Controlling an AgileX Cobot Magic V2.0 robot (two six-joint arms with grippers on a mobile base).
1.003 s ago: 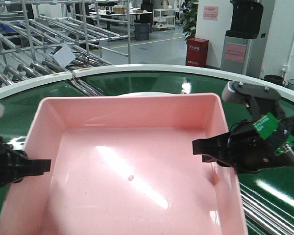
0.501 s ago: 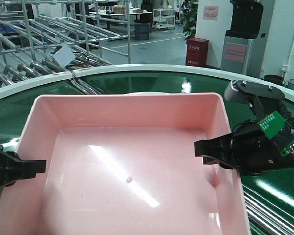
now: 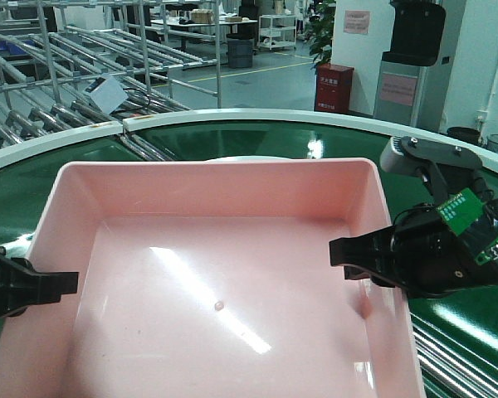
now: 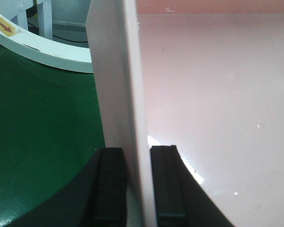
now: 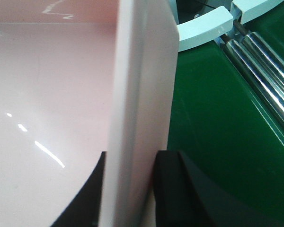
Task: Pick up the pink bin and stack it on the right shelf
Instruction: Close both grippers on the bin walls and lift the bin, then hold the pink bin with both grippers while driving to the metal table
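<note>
- The left gripper [image 4: 137, 156] has its two black fingers [image 4: 111, 182] closed on the left wall of the pink bin [image 3: 216, 192]. One finger presses the outside face and the other the inside face, with the wall standing up between them.
- The right gripper [image 5: 131, 163] clamps the opposite wall the same way. Its fingers [image 5: 174, 191] sit one inside the tub and one outside, tight against the plastic.
- In the front view both grips sit partway along the side walls. The left one is at the picture's left edge, and the right one is below a green circuit board [image 3: 465, 217] on that arm's wrist.
- The pink bin lies open side up between the two arms, close to the camera, over the green belt [image 3: 232, 137]. Whether its base touches the belt cannot be told.
- Its floor is glossy, with streaks of reflected light and a small speck [image 3: 220, 305] near the middle.
- A white curved rim [image 3: 315, 117] borders the belt beyond the bin, and steel rollers [image 5: 260, 56] run near the bin's right side.
- Farther back stand roller racks [image 3: 75, 50], a red box [image 3: 334, 87] and a grey cabinet [image 3: 411, 70].
</note>
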